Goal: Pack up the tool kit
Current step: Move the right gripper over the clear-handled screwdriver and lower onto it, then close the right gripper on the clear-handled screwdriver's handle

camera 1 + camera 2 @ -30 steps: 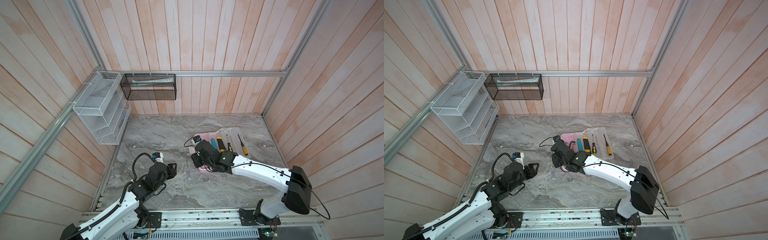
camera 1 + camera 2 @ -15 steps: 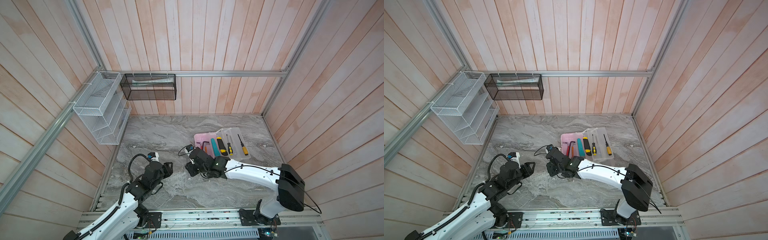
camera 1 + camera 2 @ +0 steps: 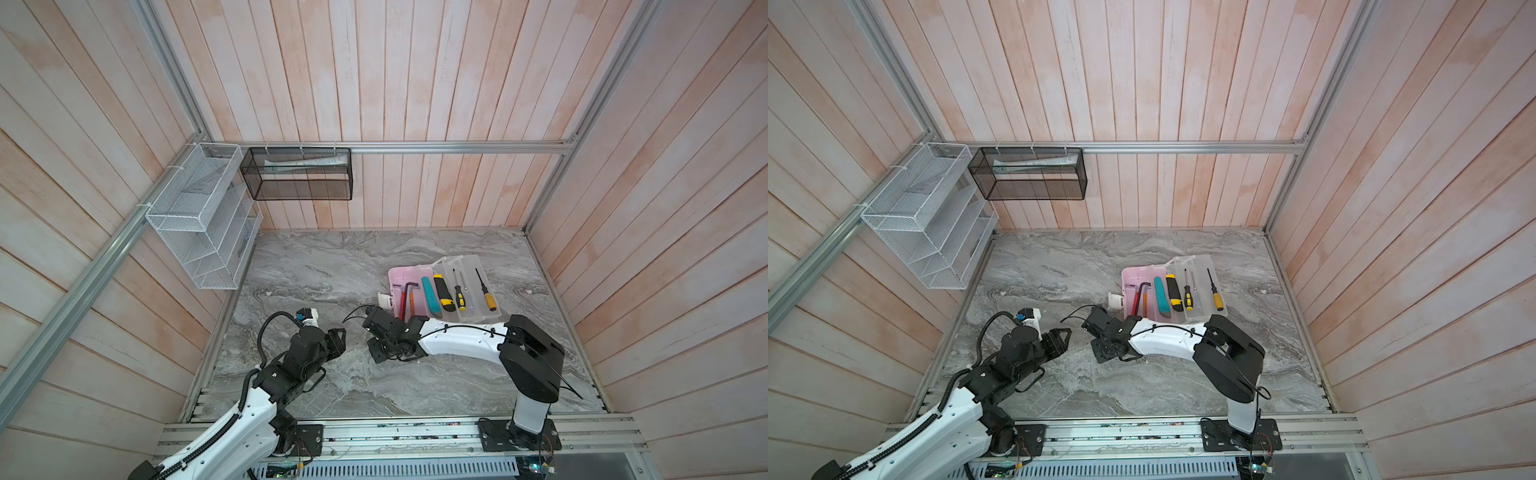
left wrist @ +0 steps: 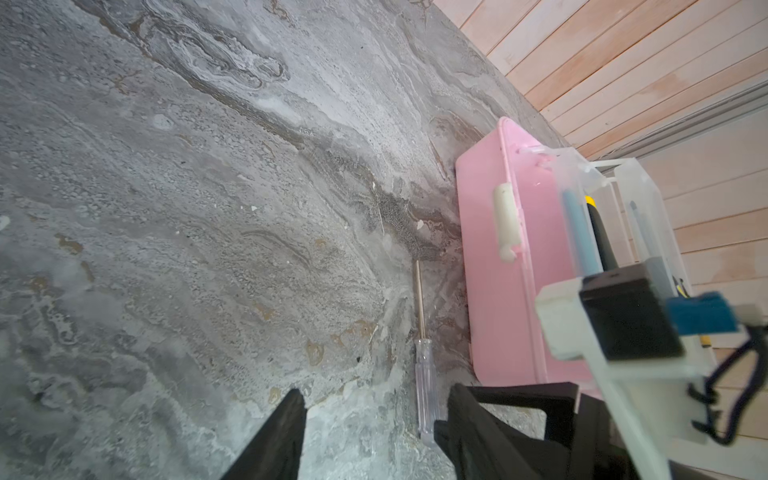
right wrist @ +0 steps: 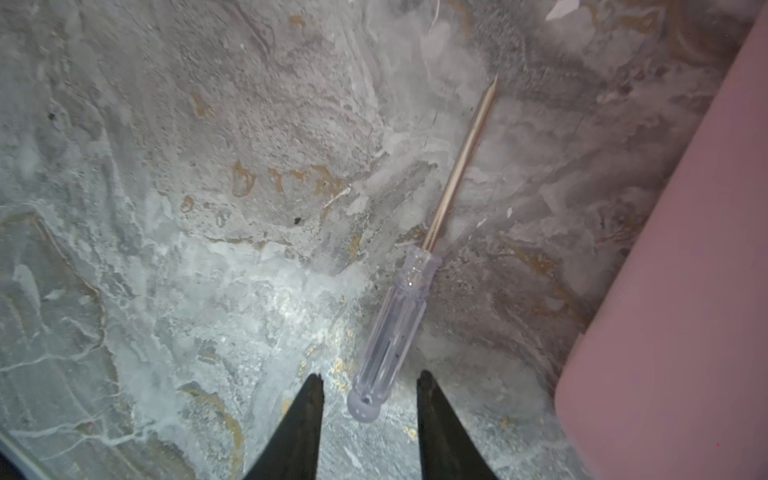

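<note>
The tool kit's pink case (image 3: 405, 276) (image 3: 1138, 274) lies open at the right back, its clear lid (image 3: 467, 266) folded flat beside it. Hex keys (image 3: 405, 291), knives (image 3: 430, 297) and screwdrivers (image 3: 458, 295) lie inside. A clear-handled screwdriver (image 5: 395, 324) (image 4: 426, 382) lies on the table beside the case wall (image 5: 685, 291). My right gripper (image 5: 370, 376) (image 3: 380, 351) is open, one fingertip on each side of the handle's butt end with a gap on both sides. My left gripper (image 4: 376, 390) (image 3: 338, 336) is open and empty, just left of the screwdriver.
A white mesh rack (image 3: 199, 216) hangs on the left wall and a black mesh basket (image 3: 299, 174) on the back wall. The marble table (image 3: 332, 266) is bare to the left of the case but for the screwdriver. The two grippers are close together at mid-table.
My right gripper has come off the case, moved left and toward the front, dropped to the table and narrowed its jaws. The left arm has barely moved.
</note>
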